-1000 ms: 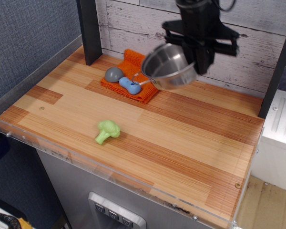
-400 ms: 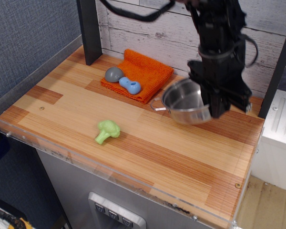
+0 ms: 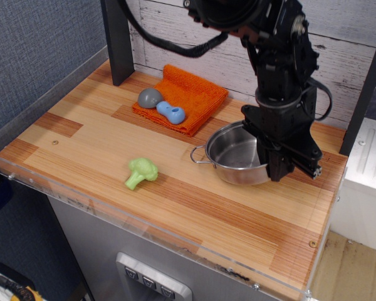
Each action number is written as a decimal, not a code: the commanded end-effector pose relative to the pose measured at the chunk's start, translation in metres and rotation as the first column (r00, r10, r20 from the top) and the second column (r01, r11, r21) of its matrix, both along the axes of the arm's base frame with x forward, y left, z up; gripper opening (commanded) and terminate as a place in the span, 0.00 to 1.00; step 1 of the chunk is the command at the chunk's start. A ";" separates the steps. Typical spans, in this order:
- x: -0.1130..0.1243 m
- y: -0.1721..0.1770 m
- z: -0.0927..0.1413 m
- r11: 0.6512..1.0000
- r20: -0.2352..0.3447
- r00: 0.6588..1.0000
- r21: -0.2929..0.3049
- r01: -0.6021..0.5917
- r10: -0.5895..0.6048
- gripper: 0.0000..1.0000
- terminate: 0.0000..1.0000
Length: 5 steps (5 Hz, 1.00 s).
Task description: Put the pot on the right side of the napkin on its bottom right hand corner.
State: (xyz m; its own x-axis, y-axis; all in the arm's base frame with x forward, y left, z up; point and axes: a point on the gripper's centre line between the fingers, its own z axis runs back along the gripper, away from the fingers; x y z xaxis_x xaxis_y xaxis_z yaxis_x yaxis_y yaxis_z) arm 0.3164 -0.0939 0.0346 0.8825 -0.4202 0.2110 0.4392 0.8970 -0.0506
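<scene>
The shiny steel pot (image 3: 233,155) sits upright on the wooden tabletop, to the right of and just below the bottom right corner of the orange napkin (image 3: 187,100). One wire loop handle points left. My black gripper (image 3: 277,164) is at the pot's right rim, its fingers down over the rim and shut on it. A grey lump (image 3: 150,97) and a blue bone-shaped toy (image 3: 171,112) lie on the napkin.
A green broccoli toy (image 3: 141,171) lies on the table (image 3: 175,188) in front of the napkin. A black post (image 3: 118,41) stands at the back left. A clear plastic rim runs along the table's front and left edges. A plank wall is behind.
The pot, held tilted in the air over the napkin's right edge, has been carried right and down; it now rests level on the table.
</scene>
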 end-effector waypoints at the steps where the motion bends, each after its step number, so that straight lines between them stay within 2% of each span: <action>1: -0.005 0.005 0.016 0.988 0.046 0.987 0.016 -0.153 0.152 1.00 0.00; 4: -0.001 0.009 0.026 0.983 0.051 0.981 -0.002 -0.186 0.186 1.00 0.00; 5: 0.000 0.012 0.041 0.977 0.032 0.977 -0.027 -0.211 0.212 1.00 0.00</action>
State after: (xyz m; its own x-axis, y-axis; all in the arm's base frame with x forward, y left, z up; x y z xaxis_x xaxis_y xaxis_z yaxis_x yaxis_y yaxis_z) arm 0.3184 -0.0828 0.0549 0.9579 -0.2199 0.1845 0.2360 0.9692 -0.0703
